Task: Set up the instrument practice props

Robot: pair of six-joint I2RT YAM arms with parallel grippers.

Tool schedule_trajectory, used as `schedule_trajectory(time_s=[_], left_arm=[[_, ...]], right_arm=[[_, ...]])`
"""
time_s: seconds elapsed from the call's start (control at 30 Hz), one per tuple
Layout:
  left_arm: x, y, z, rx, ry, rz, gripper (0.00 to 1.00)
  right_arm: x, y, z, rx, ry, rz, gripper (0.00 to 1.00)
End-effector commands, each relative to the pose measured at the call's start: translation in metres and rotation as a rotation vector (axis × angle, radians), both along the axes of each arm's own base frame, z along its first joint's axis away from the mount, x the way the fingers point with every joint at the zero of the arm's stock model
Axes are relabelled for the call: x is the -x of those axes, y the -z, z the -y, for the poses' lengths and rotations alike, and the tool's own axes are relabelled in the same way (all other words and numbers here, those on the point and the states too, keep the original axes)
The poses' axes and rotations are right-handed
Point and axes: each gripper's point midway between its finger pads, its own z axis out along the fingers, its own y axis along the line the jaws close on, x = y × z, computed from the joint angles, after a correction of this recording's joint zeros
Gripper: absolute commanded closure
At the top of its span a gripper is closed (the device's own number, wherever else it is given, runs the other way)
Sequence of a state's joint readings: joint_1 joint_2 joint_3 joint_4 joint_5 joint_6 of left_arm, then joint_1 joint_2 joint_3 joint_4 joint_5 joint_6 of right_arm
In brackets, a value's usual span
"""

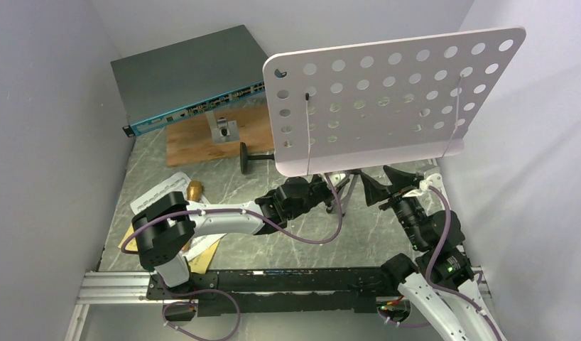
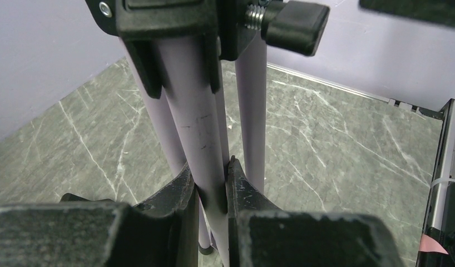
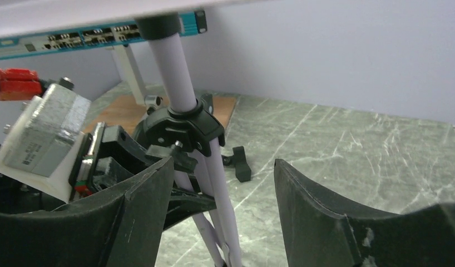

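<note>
The pale lilac perforated music stand (image 1: 394, 99) stands upright on the marble table, its plate tilted toward the camera. My left gripper (image 1: 336, 195) is shut on one of its lilac tripod legs (image 2: 206, 139), low under the black collar (image 3: 183, 130). Just to the right of the legs my right gripper (image 1: 378, 186) stands open, its fingers (image 3: 142, 206) still short of the legs and touching nothing. A short black mic stand (image 1: 253, 158) lies on its side left of the plate. The gold microphone (image 1: 195, 190) lies by the white and yellow music sheets (image 1: 154, 197).
A flat grey network switch (image 1: 188, 78) with a blue front sits at the back left. In front of it lies a wooden board (image 1: 195, 138) with a metal block (image 1: 224, 128). Lilac walls close in on both sides and behind. My left arm crosses over the sheets.
</note>
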State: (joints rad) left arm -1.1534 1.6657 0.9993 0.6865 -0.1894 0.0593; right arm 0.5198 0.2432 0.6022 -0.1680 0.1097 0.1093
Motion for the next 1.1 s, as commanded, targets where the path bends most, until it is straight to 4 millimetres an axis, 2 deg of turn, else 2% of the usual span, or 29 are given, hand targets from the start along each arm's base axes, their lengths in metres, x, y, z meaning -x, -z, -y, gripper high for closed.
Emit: schedule_trajectory(time_s=[0.0, 0.27, 0.43, 0.6, 0.73, 0.87, 0.97, 1.07], left_arm=[[-0.017, 0.031, -0.021, -0.174, -0.085, 0.019, 1.00], [-0.017, 0.032, -0.020, -0.170, -0.086, 0.015, 1.00], [-0.018, 0.030, -0.021, -0.168, -0.087, 0.017, 1.00], [-0.018, 0.030, -0.021, -0.165, -0.092, 0.017, 1.00], [-0.019, 0.030, -0.021, -0.163, -0.097, 0.015, 1.00], [-0.019, 0.030, -0.020, -0.165, -0.098, 0.018, 1.00], [-0.019, 0.031, -0.021, -0.168, -0.098, 0.017, 1.00], [-0.017, 0.034, -0.020, -0.175, -0.096, 0.019, 1.00]], right_arm=[[-0.001, 0.010, 0.008, 0.019, 0.040, -0.044, 0.32], [-0.020, 0.048, -0.007, 0.077, 0.021, -0.112, 0.42], [-0.035, 0.063, 0.001, 0.074, 0.101, -0.106, 0.44], [-0.047, 0.068, 0.007, 0.085, 0.164, -0.072, 0.47], [-0.055, 0.075, 0.009, 0.109, 0.200, -0.054, 0.56], [-0.061, 0.083, 0.015, 0.150, 0.264, -0.024, 0.57], [-0.062, 0.081, 0.007, 0.178, 0.232, 0.011, 0.57], [-0.062, 0.087, -0.003, 0.194, 0.196, 0.003, 0.57]])
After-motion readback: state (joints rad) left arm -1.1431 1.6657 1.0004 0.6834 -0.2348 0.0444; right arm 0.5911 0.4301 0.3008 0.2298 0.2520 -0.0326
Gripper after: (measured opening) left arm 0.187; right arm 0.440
